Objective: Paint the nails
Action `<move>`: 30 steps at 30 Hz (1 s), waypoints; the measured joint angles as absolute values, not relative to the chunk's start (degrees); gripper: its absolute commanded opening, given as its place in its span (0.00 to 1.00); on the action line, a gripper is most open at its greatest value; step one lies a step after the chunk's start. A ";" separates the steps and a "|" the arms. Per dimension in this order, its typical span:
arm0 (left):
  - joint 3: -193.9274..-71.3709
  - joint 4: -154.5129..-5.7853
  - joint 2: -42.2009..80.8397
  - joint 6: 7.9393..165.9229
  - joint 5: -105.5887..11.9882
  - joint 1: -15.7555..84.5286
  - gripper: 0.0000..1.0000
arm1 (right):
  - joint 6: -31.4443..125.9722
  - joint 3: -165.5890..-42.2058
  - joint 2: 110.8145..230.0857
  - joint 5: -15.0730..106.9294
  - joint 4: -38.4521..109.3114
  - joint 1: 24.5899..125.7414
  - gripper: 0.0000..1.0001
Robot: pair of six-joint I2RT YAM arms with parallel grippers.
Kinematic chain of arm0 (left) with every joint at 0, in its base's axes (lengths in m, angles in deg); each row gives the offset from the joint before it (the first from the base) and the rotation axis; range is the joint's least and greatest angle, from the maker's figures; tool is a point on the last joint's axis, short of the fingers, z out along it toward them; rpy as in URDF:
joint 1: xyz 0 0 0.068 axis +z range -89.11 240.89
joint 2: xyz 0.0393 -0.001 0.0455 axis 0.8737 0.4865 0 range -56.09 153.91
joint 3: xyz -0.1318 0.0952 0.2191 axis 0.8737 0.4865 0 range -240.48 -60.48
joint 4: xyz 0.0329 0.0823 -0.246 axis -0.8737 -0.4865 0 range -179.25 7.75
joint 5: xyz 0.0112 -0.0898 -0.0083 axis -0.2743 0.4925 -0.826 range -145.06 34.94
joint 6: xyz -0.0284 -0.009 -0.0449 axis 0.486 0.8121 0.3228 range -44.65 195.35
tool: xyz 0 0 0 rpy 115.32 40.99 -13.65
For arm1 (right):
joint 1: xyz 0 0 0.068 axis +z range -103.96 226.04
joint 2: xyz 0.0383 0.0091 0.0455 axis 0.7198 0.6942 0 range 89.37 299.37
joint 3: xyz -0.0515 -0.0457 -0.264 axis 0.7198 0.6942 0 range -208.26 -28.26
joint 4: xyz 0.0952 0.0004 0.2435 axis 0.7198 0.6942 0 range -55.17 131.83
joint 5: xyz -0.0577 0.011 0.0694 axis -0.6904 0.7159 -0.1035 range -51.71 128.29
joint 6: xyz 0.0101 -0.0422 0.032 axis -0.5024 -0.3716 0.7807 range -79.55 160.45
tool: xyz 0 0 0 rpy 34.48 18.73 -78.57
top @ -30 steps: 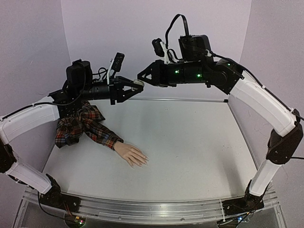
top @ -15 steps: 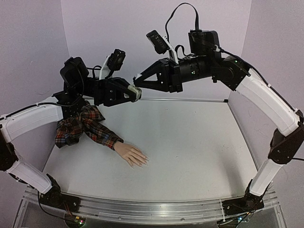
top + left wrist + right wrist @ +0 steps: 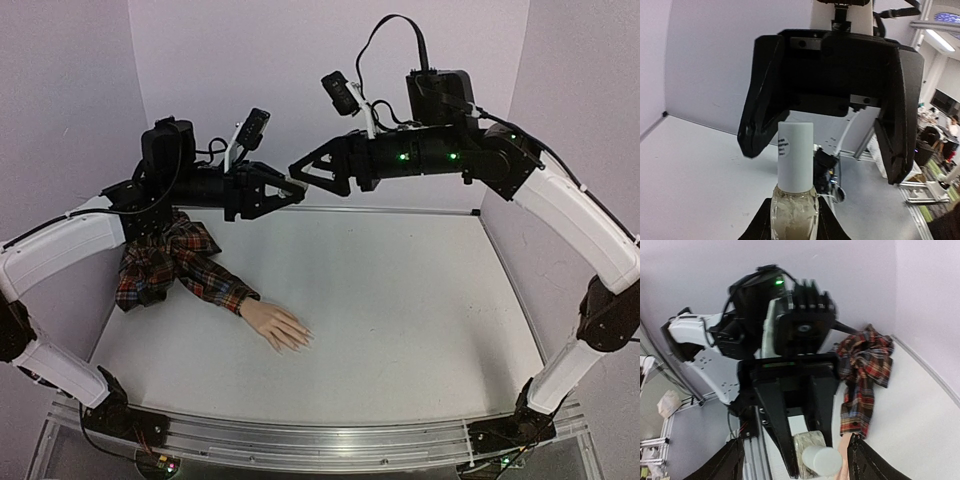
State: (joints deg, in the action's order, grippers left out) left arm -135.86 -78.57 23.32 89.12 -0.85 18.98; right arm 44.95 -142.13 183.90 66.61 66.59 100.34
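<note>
Lilac-walled table (image 3: 400, 300); above far edge I'm clamping polish bottle (image 3: 795, 212) in left gripper (image 3: 283, 190), centring right gripper (image 3: 303, 174), jaws open, around white cap (image 3: 795, 155).

Arms meet high over the far left of the table; the hand lies below, toward the near edge.

We log the pale peach plastic mannequin hand (image 3: 277, 325) flat on the white table (image 3: 420, 300), near left, its tiny nails (image 3: 304, 338) pointing right. Its red plaid cloth sleeve (image 3: 185, 262) trails back to the left edge. Above the sleeve's far end, the black two-finger left gripper (image 3: 290, 190) clamps the small clear glass bottle (image 3: 795, 212) by its body. The black two-finger right gripper (image 3: 297, 166) faces it from the right. The bottle's white cylindrical cap (image 3: 795, 155) sits between the spread fingers, apart from both.
</note>
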 measured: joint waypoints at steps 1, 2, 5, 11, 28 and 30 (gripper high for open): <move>-135.59 -79.27 22.86 87.89 -3.58 19.00 0.00 | 46.86 -141.76 183.56 64.19 66.61 100.34 0.75; -135.21 -79.60 22.31 86.88 -5.85 19.00 0.00 | 49.38 -141.56 183.36 62.06 66.65 100.34 0.74; -133.43 -79.11 20.72 85.02 -10.07 19.03 0.00 | 55.69 -141.56 183.44 57.17 66.65 100.33 0.67; -132.99 -77.42 20.67 84.09 -13.32 19.06 0.00 | 64.08 -145.00 186.19 52.60 67.01 100.43 0.55; -132.77 -74.89 22.67 87.36 -9.19 19.67 0.00 | 61.26 -146.37 188.87 55.68 67.06 101.05 0.00; -132.31 -72.98 22.63 89.89 -5.50 20.04 0.00 | 57.17 -146.52 188.74 60.49 67.08 100.48 0.00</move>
State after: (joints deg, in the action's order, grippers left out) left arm -132.31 -72.98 22.63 89.89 -5.50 20.04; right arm 57.17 -146.52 188.74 60.49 67.08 100.48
